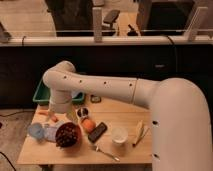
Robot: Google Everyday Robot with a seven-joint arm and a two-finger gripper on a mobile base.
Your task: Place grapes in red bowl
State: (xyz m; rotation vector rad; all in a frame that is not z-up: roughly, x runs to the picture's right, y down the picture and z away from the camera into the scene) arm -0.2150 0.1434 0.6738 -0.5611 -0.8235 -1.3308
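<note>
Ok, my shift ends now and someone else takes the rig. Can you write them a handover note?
The claw is low over the table's left side, just left of the red bowl; whether it holds anything is unclear.
The grapes seem to sit inside the red bowl, beside the orange.
Done: the grapes look placed.
Left: lift the arm clear.

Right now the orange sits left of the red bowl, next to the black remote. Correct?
No: the camera view shows the orange right of the red bowl, next to the black remote. The gripper is at the bowl's upper left.
</note>
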